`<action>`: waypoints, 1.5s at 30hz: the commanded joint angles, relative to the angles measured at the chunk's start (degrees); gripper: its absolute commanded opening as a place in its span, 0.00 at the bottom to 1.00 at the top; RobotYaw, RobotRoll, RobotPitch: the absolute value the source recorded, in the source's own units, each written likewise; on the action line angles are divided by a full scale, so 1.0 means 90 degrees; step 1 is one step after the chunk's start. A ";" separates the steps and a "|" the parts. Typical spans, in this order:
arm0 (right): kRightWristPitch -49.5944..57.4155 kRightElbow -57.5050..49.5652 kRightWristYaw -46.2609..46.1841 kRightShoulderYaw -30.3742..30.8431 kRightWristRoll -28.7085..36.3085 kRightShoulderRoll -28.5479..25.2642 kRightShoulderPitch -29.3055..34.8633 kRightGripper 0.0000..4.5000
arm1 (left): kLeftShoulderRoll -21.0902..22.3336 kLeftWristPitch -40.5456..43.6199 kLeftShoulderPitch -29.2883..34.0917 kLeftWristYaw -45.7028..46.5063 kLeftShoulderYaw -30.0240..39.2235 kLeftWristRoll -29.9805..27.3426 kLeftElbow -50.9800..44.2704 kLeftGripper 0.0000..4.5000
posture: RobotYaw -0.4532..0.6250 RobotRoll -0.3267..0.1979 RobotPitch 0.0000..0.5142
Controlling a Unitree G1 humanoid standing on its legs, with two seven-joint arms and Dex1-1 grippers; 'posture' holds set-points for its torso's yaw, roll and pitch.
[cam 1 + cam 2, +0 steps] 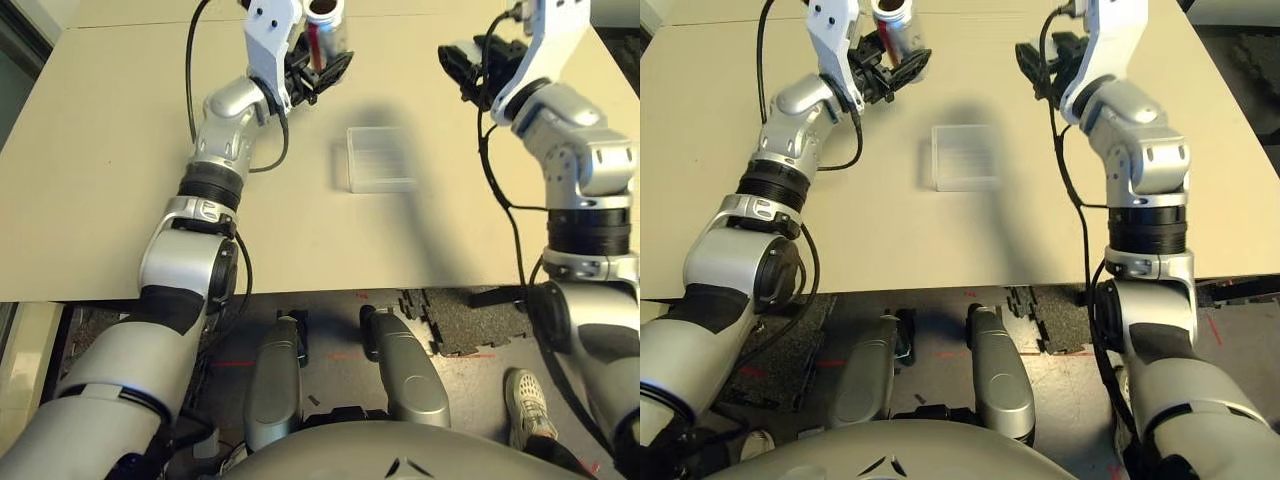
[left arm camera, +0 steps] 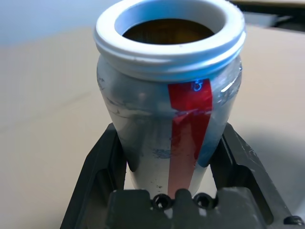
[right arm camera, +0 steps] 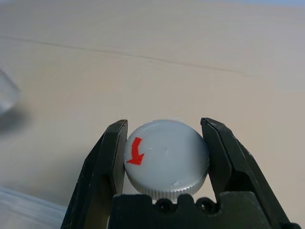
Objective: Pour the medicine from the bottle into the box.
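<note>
Near the grippers, on the pale table (image 1: 100,200), sits the clear box (image 1: 380,165), between them and closer to the robot. Beyond it, the left gripper (image 2: 167,171) clasps the open bottle (image 2: 157,109); the right gripper (image 3: 165,162) pinches the grey cap (image 3: 167,155). On the floor (image 1: 330,385), below the table's near edge, is a person's shoe (image 1: 527,405).

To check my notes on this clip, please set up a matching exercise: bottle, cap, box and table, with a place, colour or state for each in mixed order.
Things:
1. bottle
2. cap
3. box
4. table

Places, colours or states:
A. clear, set down between the two arms
B. grey with a red arrow, held in the right gripper
C. beige, underneath the box
D. open at the top, red stripe, held in the left gripper

Right pairs: 1-D, 2-B, 3-A, 4-C
</note>
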 commanded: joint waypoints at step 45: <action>0.4002 -0.3822 0.3011 0.0954 0.1586 -0.2921 0.1879 1.00 | 0.1178 -0.3664 -0.2605 0.1930 -0.3977 0.5226 0.0976 0.59 | 0.33 0.62 0.41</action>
